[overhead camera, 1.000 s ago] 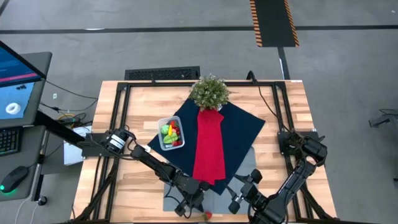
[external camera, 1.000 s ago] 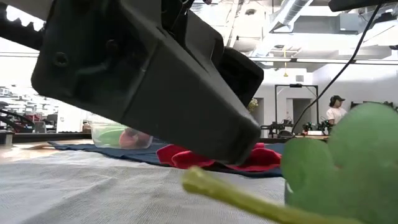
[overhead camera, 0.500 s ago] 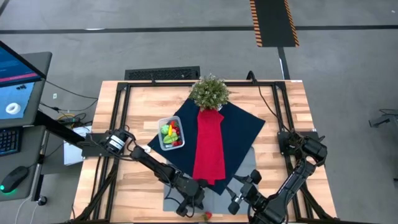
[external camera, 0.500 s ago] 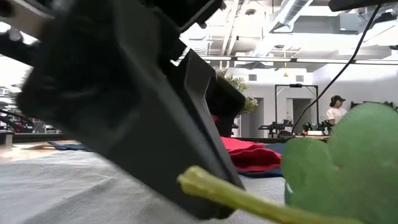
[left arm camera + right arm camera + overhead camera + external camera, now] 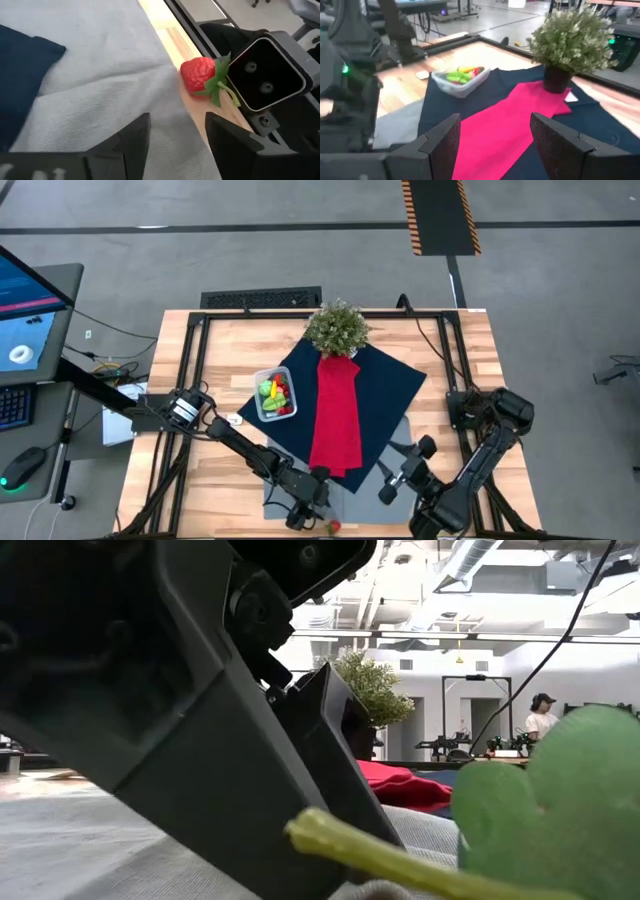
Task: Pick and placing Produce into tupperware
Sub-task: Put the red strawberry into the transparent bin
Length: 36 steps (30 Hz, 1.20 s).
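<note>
At the table's near edge, a red, green-leafed strawberry (image 5: 198, 74) lies ahead of the left hand's (image 5: 176, 132) parted fingers.

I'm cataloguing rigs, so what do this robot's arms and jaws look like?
Both are dark, jointed arms. The left gripper and right gripper each end in two flat, angular matte black plates. The left arm carries a silver-white band on a joint near its base.
</note>
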Tool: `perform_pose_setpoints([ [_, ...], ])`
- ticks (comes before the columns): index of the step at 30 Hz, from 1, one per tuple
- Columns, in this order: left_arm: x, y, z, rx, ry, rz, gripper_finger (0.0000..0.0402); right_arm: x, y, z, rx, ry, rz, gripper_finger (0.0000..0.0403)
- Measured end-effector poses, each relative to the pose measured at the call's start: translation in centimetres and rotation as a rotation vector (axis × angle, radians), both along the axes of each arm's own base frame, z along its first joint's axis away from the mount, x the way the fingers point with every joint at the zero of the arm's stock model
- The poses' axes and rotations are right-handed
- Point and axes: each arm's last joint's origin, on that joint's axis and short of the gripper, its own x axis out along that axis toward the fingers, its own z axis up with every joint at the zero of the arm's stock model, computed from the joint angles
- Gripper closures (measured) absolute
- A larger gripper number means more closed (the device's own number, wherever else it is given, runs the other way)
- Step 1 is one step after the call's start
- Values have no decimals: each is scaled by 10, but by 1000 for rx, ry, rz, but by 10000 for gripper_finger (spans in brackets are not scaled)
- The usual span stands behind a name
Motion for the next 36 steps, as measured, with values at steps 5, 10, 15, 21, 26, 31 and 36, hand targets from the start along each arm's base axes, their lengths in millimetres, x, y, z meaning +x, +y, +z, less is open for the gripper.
perform_pose_setpoints([
  [5,0,-3,2,-36,-11,27,219,1,-12,-4,11,14,-45,138],
  [10,4,-12,15,-181,-39,-22,221,6,-18,-8,53,91,-116,138],
  [15,15,-18,33,-239,9,45,221,12,-20,-13,56,168,-127,138],
  [21,27,-20,45,-130,133,236,221,11,-16,-14,55,197,-97,138],
  [26,31,-21,52,-131,197,276,221,8,-12,-14,56,192,-80,138],
  [31,32,-23,64,-135,307,311,219,6,-9,-15,65,186,-68,138],
  [36,31,-26,72,-166,397,254,216,6,-8,-15,70,182,-66,138],
])
